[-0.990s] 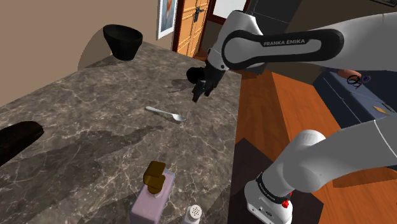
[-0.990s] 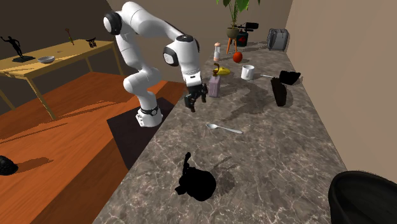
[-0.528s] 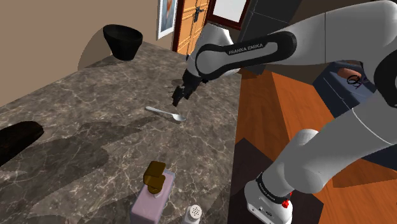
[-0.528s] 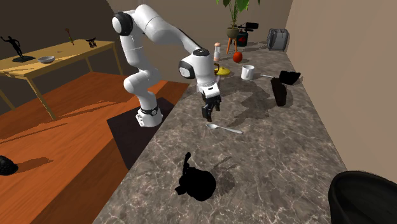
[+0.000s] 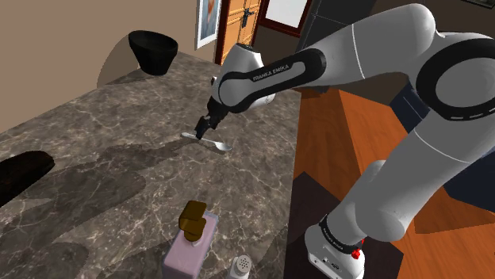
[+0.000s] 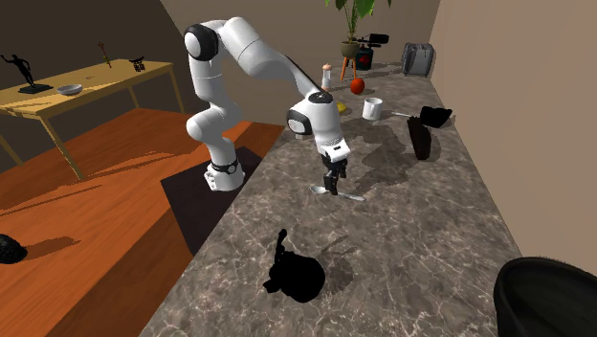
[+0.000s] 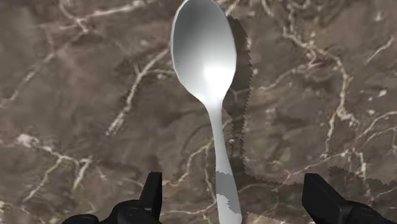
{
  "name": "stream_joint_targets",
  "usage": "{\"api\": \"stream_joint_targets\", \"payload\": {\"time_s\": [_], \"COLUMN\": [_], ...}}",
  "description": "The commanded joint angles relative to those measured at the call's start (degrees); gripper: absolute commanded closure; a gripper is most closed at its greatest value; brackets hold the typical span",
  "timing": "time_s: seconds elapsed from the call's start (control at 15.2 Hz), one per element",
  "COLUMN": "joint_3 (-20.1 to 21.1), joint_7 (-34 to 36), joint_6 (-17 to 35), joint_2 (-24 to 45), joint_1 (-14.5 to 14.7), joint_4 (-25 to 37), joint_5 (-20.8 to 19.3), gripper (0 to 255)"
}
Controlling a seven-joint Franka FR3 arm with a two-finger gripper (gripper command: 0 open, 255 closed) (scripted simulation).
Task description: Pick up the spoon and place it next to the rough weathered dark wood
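The fingers (image 7: 153,194), spread and gripping nothing, had swung in within the last second from the edge of the surface (image 5: 95,158), well apart from the dark wood (image 5: 22,168), and hung low astride the handle of the spoon (image 7: 218,127) lying flat there, so closing on it seemed the next step.

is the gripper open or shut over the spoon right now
Open: in the wrist view the gripper has its fingers standing apart, with the handle of the spoon between them, untouched.
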Motion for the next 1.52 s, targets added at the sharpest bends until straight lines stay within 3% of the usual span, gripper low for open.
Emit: {"api": "stream_joint_targets", "payload": {"time_s": [0.0, 0.73, 0.79, 1.45], "joint_3": [0.17, 0.4, 0.4, 0.35], "joint_7": [-0.1, -0.36, -0.36, -0.15], "joint_6": [1.38, 3.82, 3.82, 3.09], "joint_2": [1.36, 3.78, 3.79, 3.24], "joint_1": [0.17, 0.37, 0.37, 0.36], "joint_4": [0.07, 0.09, 0.09, 0.29], "joint_5": [0.19, 0.57, 0.57, 0.38], "gripper": [0, 0, 255, 255]}}
